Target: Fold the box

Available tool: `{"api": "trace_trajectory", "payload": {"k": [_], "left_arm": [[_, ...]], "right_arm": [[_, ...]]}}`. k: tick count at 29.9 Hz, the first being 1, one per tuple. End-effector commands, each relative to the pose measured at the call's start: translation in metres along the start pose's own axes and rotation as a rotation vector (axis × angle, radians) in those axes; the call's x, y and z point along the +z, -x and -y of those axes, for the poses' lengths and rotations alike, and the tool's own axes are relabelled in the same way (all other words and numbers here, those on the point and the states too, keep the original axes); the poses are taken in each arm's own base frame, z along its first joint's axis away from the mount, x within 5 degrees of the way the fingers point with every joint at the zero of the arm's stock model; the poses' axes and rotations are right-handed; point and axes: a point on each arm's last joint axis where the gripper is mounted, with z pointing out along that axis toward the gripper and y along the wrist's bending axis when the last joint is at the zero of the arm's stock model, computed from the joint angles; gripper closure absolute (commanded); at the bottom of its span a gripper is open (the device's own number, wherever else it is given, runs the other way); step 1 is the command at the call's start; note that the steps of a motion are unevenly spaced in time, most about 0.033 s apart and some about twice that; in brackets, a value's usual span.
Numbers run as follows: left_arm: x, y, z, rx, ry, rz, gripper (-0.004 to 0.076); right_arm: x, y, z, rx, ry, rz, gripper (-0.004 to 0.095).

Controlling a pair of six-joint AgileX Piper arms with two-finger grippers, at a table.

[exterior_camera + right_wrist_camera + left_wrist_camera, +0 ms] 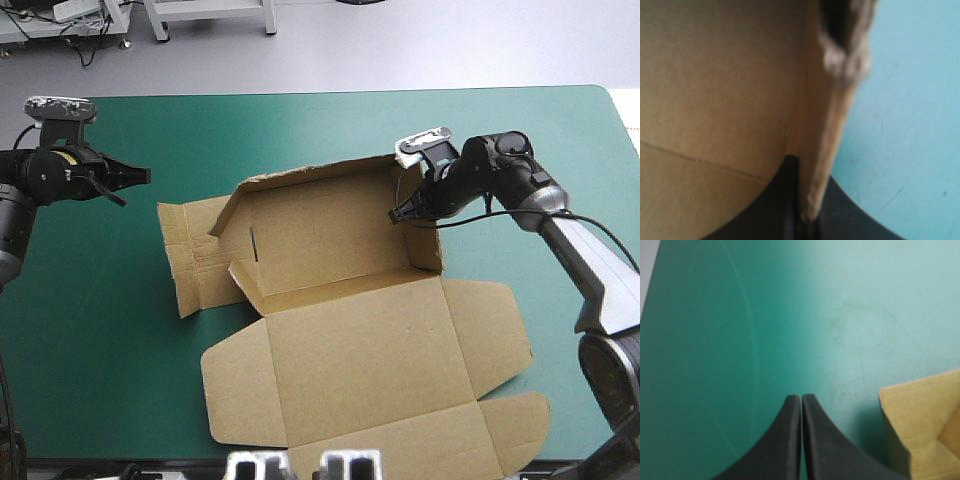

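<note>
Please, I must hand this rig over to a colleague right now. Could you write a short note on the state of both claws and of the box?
Left claw: shut and empty, over the teal-green cover, to the left of the box and apart from it.
Right claw: shut on the box, pinching the top edge of its right wall.
Done: the far wall and the right wall are raised.
Left to do: the left wall lies flat on the cover, and the lid lies flat toward the near edge. Raising and tucking the left wall is probably next.
</note>
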Motion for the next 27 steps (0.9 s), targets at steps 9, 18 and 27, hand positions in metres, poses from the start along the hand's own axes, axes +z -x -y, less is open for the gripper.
{"api": "trace_trajectory", "payload": {"k": [9, 18, 27], "left_arm": [[-0.021, 0.008, 0.005, 0.001, -0.053, 0.065, 0.0724], [-0.021, 0.008, 0.004, 0.03, -0.048, 0.066, 0.0724], [-0.021, 0.007, 0.004, 0.034, -0.043, 0.063, 0.0734]], "right_arm": [[0.028, 0.014, 0.011, -0.081, -0.075, 0.065, 0.068], [-0.032, 0.045, 0.018, -0.162, -0.194, 0.111, 0.0526], [-0.129, 0.057, 0.007, 0.061, -0.171, 0.214, 0.0526]]}}
